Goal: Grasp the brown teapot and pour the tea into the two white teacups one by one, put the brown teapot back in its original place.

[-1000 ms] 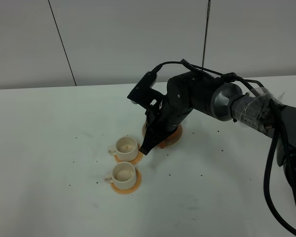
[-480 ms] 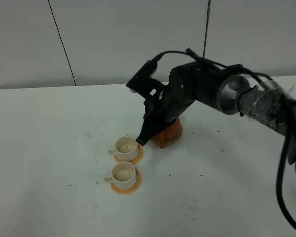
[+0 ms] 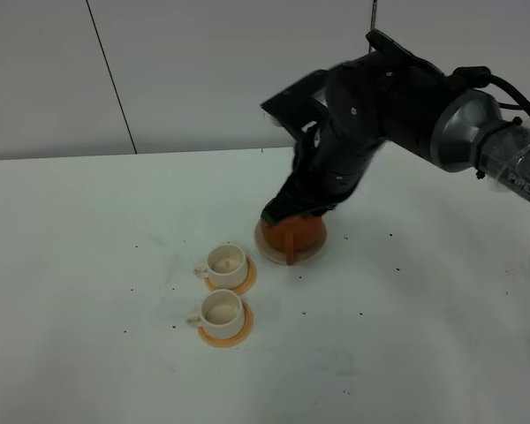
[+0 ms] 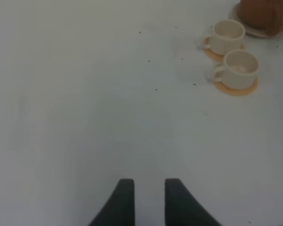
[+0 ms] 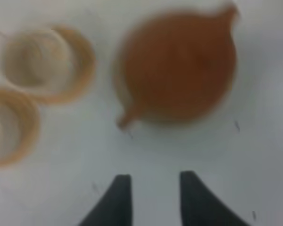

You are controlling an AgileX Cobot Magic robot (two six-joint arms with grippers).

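The brown teapot (image 3: 296,237) (image 5: 179,75) (image 4: 264,14) stands upright on its cream trivet (image 3: 313,255), the original place. My right gripper (image 3: 283,212) (image 5: 155,181) hovers just above the pot, open, with nothing between its fingers. The two white teacups (image 3: 226,261) (image 3: 221,308) sit to the front left of the teapot. They also show in the left wrist view, one teacup (image 4: 228,35) behind the other teacup (image 4: 240,68). My left gripper (image 4: 145,186) hangs over bare table far from them, open a little and holding nothing.
Each cup rests on an orange coaster (image 3: 246,281) (image 3: 238,334). Small dark specks dot the white table (image 3: 88,265). A grey wall with a dark seam (image 3: 110,79) stands behind. The right arm's cables (image 3: 512,88) hang at the right.
My right gripper has opened off the teapot's handle and risen up and to the right. The teapot stays on its trivet. The cups have not moved.
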